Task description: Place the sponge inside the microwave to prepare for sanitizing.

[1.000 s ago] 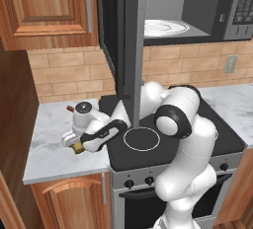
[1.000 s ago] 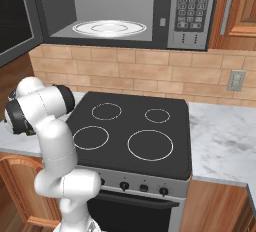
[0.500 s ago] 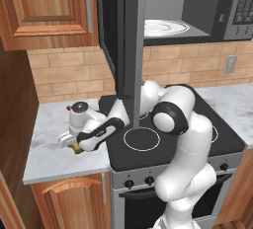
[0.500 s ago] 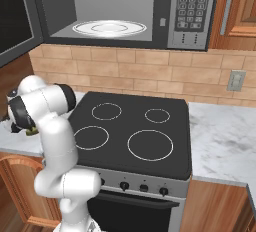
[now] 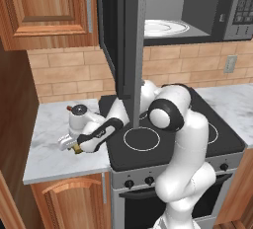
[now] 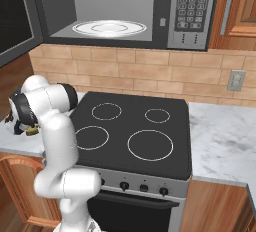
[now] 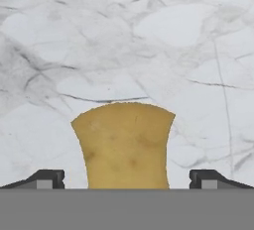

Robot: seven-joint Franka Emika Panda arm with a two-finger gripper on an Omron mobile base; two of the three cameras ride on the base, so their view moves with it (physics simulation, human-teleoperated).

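Marble counter (image 7: 149,35) bears the sponge (image 7: 124,144) between the spread claw's (image 7: 126,178) fingertips (image 7: 47,178).

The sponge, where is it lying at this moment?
In the hand view the sponge lies flat on the marble counter, between the open gripper's fingertips; this counter is left of the stove.
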